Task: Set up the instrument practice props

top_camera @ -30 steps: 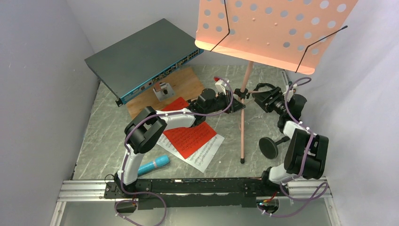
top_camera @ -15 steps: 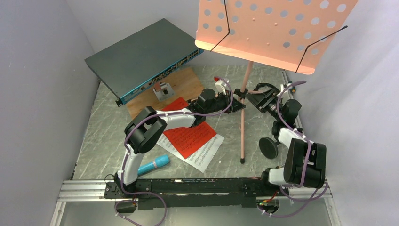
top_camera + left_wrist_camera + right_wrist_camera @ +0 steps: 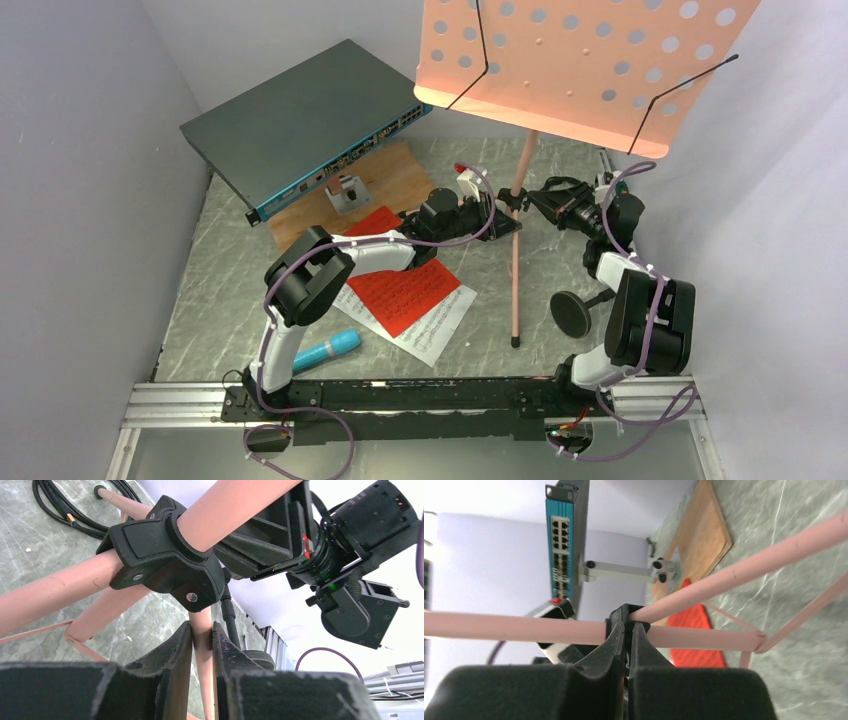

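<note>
The salmon-pink music stand stands at the back, its post running down to a black collar where the tripod legs meet. My left gripper is shut on one pink leg just below that collar; in the left wrist view its jaws press the leg from both sides. My right gripper comes from the right, and its jaws are shut with their tips pinching a thin black part of the collar. Red and white sheet-music pages lie flat. The cyan-blue microphone lies near the front. The black mic stand lies beside my right arm.
A dark grey network switch sits tilted at the back left above a wooden board carrying a small metal bracket. Black cables lie behind the stand's legs. Grey walls close in on left and right.
My right gripper has moved left to the stand's collar and its jaws have closed from open. The left gripper has kept its hold on the leg without moving.
</note>
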You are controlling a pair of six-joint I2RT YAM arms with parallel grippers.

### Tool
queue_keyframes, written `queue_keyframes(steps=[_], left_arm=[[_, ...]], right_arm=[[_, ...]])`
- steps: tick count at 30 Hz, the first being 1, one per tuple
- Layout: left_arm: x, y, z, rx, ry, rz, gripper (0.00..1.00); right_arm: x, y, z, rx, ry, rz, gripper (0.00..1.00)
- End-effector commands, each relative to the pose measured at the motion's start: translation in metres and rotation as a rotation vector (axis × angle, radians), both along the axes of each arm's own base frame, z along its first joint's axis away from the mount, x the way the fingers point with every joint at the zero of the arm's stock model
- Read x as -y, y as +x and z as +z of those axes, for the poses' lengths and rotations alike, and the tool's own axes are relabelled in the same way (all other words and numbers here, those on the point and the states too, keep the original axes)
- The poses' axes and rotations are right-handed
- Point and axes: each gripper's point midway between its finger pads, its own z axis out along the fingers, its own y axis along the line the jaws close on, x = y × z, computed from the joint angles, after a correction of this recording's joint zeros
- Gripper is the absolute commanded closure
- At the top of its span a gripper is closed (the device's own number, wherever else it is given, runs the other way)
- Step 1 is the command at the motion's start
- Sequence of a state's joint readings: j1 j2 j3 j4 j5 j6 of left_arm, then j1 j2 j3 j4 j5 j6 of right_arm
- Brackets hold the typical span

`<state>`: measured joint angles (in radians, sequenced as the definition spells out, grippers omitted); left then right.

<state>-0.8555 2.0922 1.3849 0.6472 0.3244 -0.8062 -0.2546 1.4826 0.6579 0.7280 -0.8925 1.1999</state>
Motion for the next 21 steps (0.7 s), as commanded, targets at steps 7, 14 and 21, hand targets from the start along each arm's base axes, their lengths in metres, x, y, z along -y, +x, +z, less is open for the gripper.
queue_keyframes(steps=[7, 14, 21], left_arm=[[-0.051, -0.015, -0.153, -0.262, 0.389, 0.016, 1.0], [-0.051, -0.015, -0.153, -0.267, 0.385, 0.017, 1.0], [-0.052, -0.014, -0.153, -0.263, 0.386, 0.021, 1.0]], right_arm=[[0.007, -0.002, -0.108, -0.674, 0.255, -0.172, 1.0], [0.007, -0.011, -0.133, -0.685, 0.156, -0.162, 1.0], [0.027, -0.01, -0.098, -0.349, -0.234, -0.158, 0.71]])
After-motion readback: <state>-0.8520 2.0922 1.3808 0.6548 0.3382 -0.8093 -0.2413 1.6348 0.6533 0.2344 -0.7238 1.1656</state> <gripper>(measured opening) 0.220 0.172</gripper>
